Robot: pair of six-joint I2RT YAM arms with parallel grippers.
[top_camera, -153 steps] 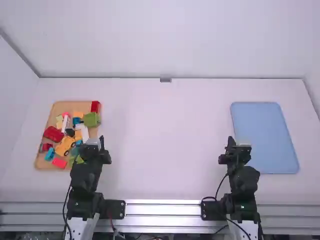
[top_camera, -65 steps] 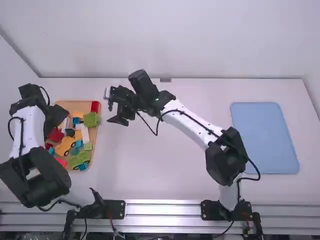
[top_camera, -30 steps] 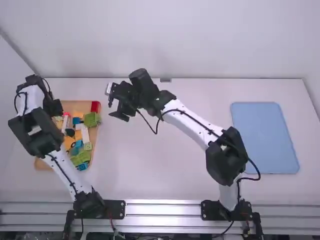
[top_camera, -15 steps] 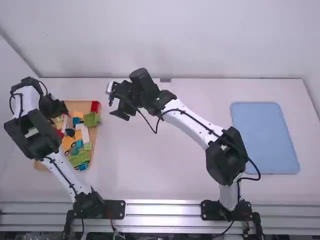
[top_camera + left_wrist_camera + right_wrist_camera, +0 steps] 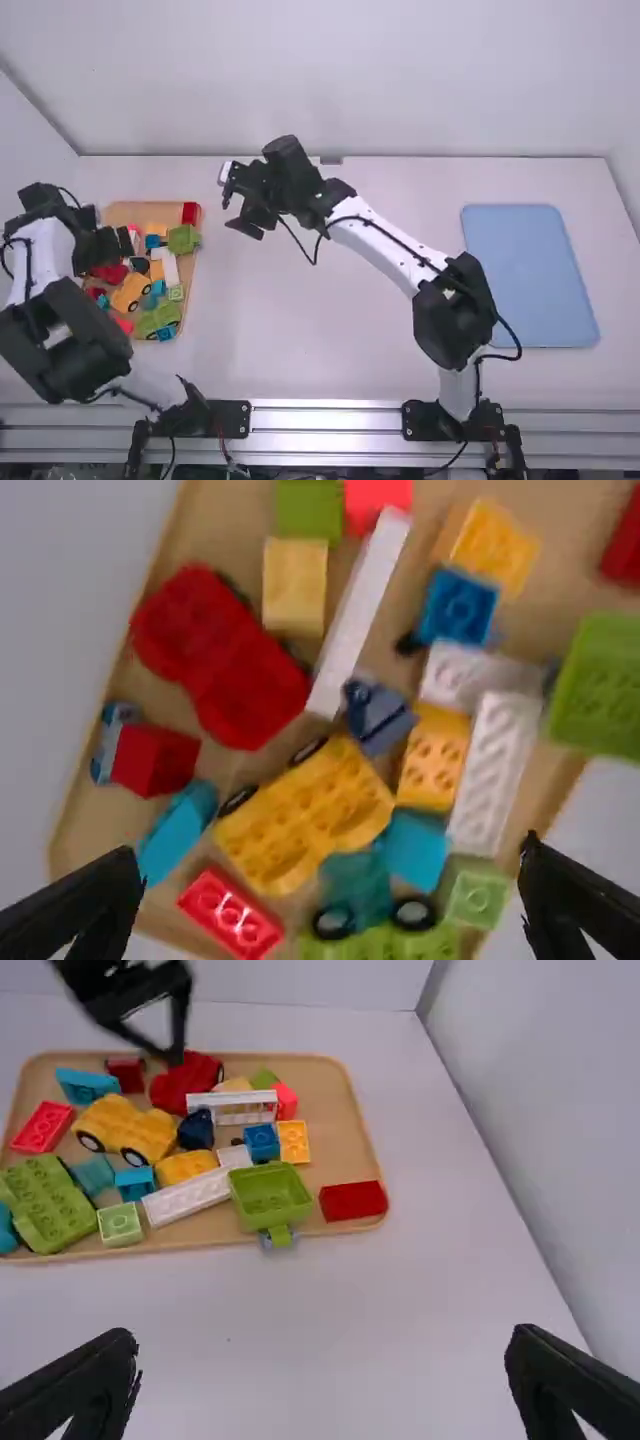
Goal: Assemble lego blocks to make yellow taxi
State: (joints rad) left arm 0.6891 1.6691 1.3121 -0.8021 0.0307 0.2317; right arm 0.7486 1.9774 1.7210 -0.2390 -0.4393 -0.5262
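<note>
My left gripper (image 5: 126, 240) is above the far left part of the wooden tray (image 5: 150, 212). It is open and empty, its fingers wide apart in the left wrist view (image 5: 335, 905). Below it lies a yellow car base (image 5: 305, 815) with black wheels. An orange block (image 5: 435, 755), a yellow-orange block (image 5: 495, 548) and a pale yellow block (image 5: 295, 585) lie loose around it. The right gripper (image 5: 230, 200) is held over the table just right of the tray, open and holding nothing, as the right wrist view (image 5: 322, 1390) also shows.
Among the tray's other pieces are a red car base (image 5: 222, 660), white bars (image 5: 495, 770), a green bin-like piece (image 5: 270, 1198) and a red block (image 5: 352, 1201). A blue mat (image 5: 530, 275) lies far to the right. A wall borders the table at left.
Both arms have unfolded from their bases toward the tray. Over the last half second my left gripper has come back toward the camera, while the right one has barely shifted.
</note>
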